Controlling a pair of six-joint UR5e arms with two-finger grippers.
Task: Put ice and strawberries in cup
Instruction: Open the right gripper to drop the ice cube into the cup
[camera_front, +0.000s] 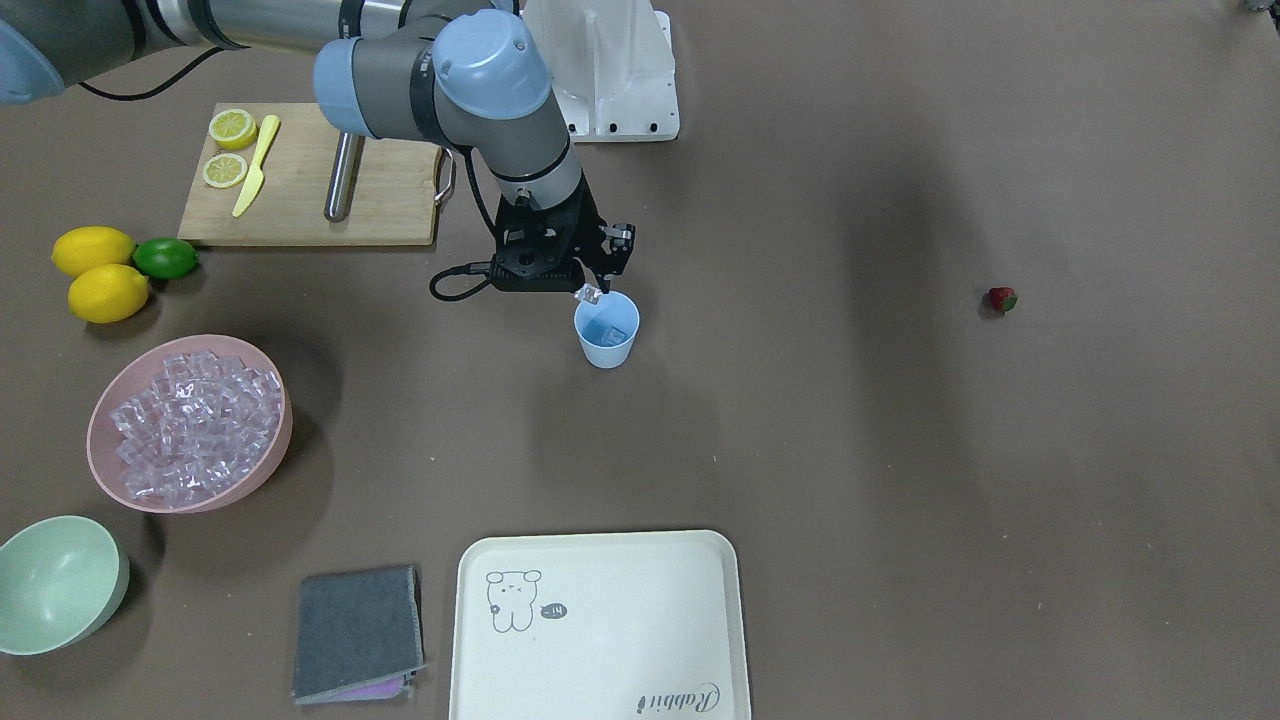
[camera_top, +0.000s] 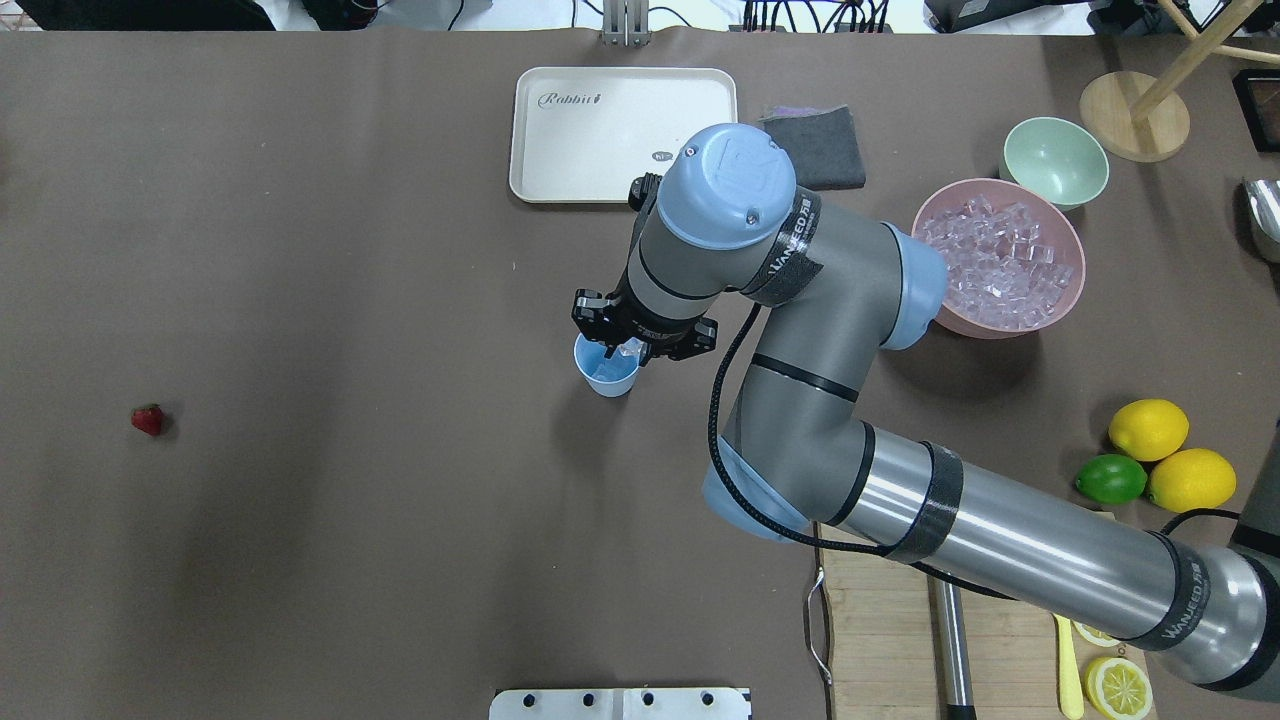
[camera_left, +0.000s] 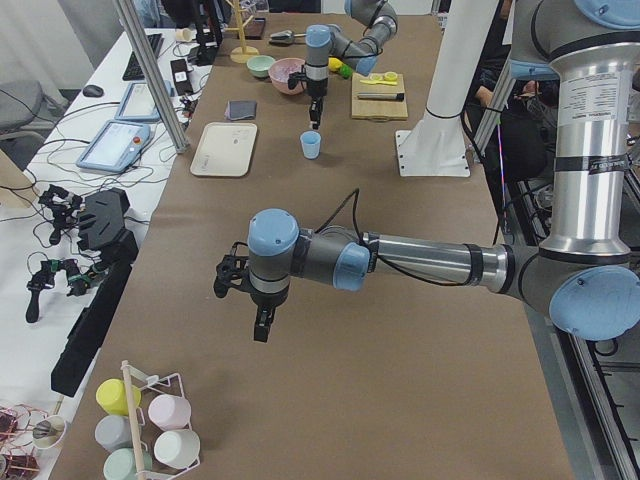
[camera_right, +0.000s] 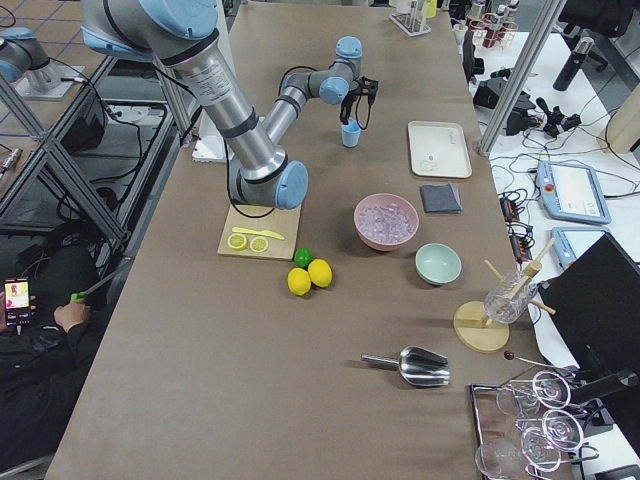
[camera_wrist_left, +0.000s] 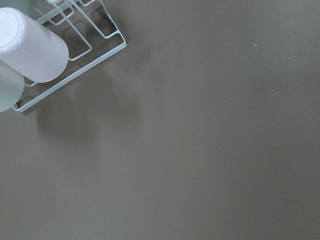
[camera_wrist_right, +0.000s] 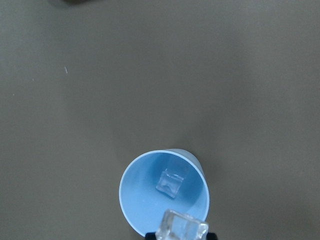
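The light blue cup stands upright near the middle of the brown tabletop, and the right wrist view shows one clear ice cube already lying at its bottom. The right pincer hangs just above the cup's rim, closed on a second ice cube, which sits over the edge of the mouth and not yet inside it. So the ice part looks partly done: one cube in, another about to go in once the jaws part. The cube may need to come a little further over the mouth, since it seems to sit at the rim rather than the centre; if let go here it could clip the edge and bounce onto the tabletop. The pink bowl beside the arm is heaped with more ice if further cubes are wanted. The strawberry is untouched, lying alone on the tabletop well apart from the cup, on the robot's left side, so that half of the task is wholly left to do. The left pincer shows only in the left side view, hovering over bare tabletop; whether it is open I cannot tell.
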